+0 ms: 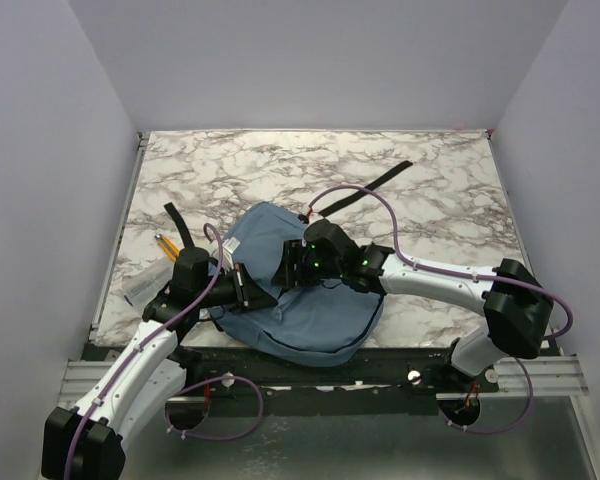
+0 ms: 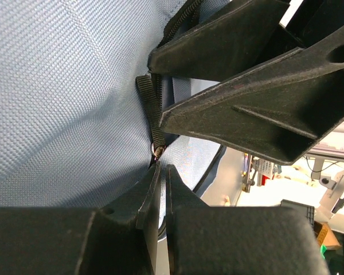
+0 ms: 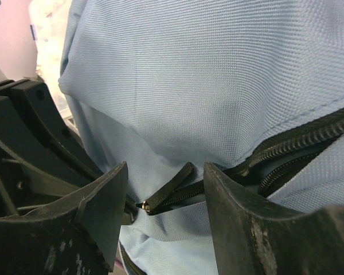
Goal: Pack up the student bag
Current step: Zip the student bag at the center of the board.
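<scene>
Marbled worktop carries the student bag, which lies flat at its near edge between our two arms. Our left pincer sits at the bag's left flank, jaws pressed almost together just below the zip ring; whether they pinch cloth we cannot tell. Our right pincer stands open astride the zip pull over the bag's middle. We judge the bag soft, light and floppy, so we would grip the pull tab and brace the cloth beside it.
</scene>
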Controlling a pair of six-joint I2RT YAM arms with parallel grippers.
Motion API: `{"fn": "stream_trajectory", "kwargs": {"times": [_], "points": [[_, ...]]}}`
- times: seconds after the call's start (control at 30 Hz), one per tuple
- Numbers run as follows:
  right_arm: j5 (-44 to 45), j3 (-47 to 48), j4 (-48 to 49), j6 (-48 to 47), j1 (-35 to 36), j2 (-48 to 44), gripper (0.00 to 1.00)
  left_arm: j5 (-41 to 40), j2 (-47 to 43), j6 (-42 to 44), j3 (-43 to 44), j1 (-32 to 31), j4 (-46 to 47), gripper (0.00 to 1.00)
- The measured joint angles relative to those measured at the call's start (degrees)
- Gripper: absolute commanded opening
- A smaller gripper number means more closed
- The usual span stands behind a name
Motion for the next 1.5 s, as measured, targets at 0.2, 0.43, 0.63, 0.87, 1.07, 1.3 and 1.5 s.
{"fn": "stream_trajectory", "kwargs": {"times": [0.2,0.43,0.63,0.87,1.07,1.3,1.5], "points": [[2.8,0.8,-1.8,-2.3,0.3,0.0,0.6,0.2,0.3,0.0,0.0,0.0,0.3,0.09],[-0.1,-0.7,0.8,-0.2,0.4,0.3,0.51,0.7,1.3,0.0,0.0,0.0,0.7,0.08],[-6.1,-3.1,7.9,4.5,0.5,1.9,0.43,0.8,1.8,0.0,0.0,0.0,0.7,0.07],[-8.5,-4.0,11.0,6.8,0.6,2.7,0.31,0.9,1.8,0.0,0.0,-0.1,0.8,0.06],[-8.4,-4.0,11.0,6.3,0.6,3.4,0.11,0.9,0.8,-0.3,-0.3,-0.4,1.0,0.08],[-6.6,-4.2,11.1,3.8,0.6,3.8,0.01,0.7,0.3,-1.0,-0.4,-0.4,1.0,0.03],[-1.7,-4.2,10.6,1.5,1.0,1.2,0.0,-0.6,1.7,-2.1,-1.1,-0.4,1.1,0.0]]}}
